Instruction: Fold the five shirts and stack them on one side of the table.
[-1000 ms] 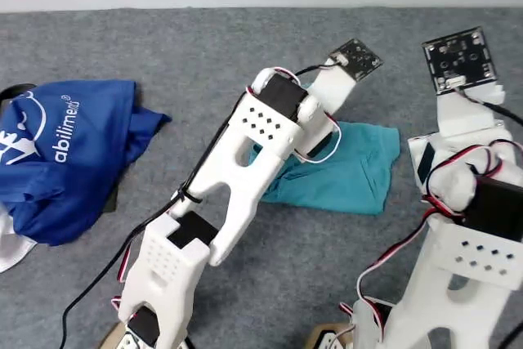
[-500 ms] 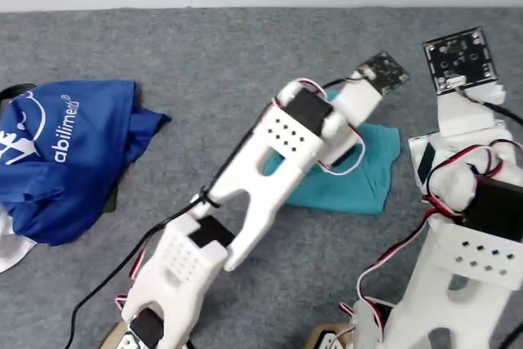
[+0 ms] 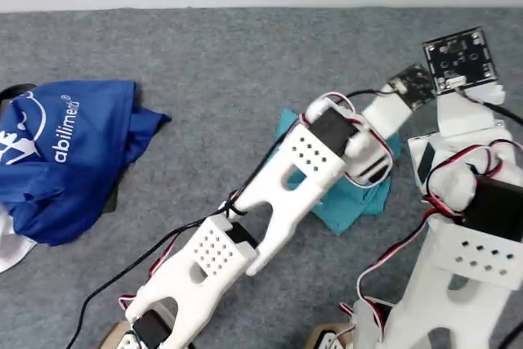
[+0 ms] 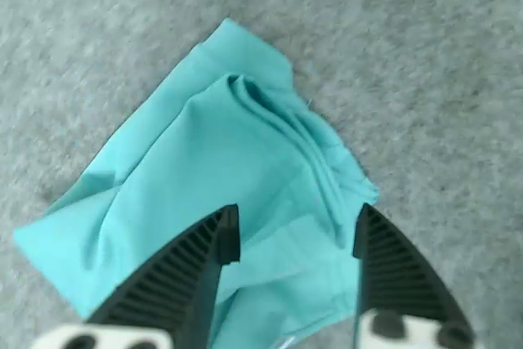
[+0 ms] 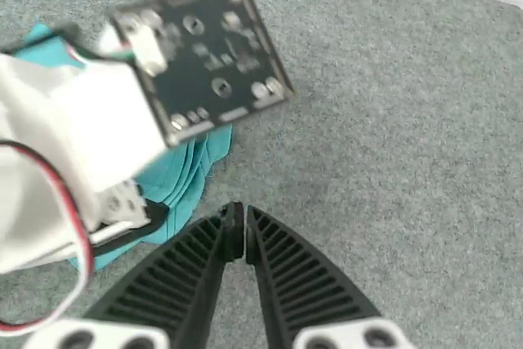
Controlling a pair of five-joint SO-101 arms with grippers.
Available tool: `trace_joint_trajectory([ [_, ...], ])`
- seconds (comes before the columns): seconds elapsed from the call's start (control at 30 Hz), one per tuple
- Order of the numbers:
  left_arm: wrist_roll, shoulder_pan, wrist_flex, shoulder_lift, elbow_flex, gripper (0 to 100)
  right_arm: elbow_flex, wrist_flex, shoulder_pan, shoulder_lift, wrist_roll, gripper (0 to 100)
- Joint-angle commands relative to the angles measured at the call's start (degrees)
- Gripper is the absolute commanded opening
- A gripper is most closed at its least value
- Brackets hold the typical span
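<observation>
Above teal shirt [image 4: 204, 145], left tool [image 4: 296, 226] spread, empty

High cam: fixed, above and behind both arm bases, looks down over the bench [image 3: 204, 63], wide. L wrist cam: close, looks down past left gripper [image 4: 296, 226] onto teal shirt [image 4: 204, 169]. R wrist cam: close, past right gripper [image 5: 241, 222] at bench. All 3 share teal shirt.

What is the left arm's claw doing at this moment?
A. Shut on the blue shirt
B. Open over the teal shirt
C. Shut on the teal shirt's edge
B: in the left wrist view the left gripper has its fingers standing apart, and the teal shirt shows in the gap between them.
</observation>
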Motion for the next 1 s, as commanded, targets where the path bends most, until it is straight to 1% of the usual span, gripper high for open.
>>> trace_joint_trajectory([
  [0.0,1.67,-4.66,2.2,-1.76,-3.91,21,-0.97,-1.01,0.48,-0.92,-0.44,1.4],
  [0.13,-0.26,-9.76,2.2,-6.24,-0.92,14,-0.88,-1.01,0.4,-0.31,-0.44,1.4],
  [0.3,-1.49,-15.21,2.2,-13.89,9.36,3,1.76,-2.33,0.4,3.03,-1.76,1.5],
  [0.43,-1.41,-18.02,2.2,-20.92,20.88,1,3.25,-3.38,0.22,7.96,-5.98,1.5],
  [0.53,-1.76,-17.49,2.02,-23.74,30.02,1,3.34,-3.82,-0.57,12.0,-7.65,1.5],
  [0.67,-4.57,-15.47,1.41,-23.74,38.2,1,2.9,-4.79,-1.27,16.66,-8.18,1.5],
  [0.87,-4.57,-14.68,-6.33,-23.65,49.45,1,1.85,-5.14,-1.01,17.54,-8.18,1.4],
  [0.97,-4.57,-12.31,-6.68,-23.65,53.58,1,1.85,-4.79,-1.01,17.45,-8.18,1.3],
])
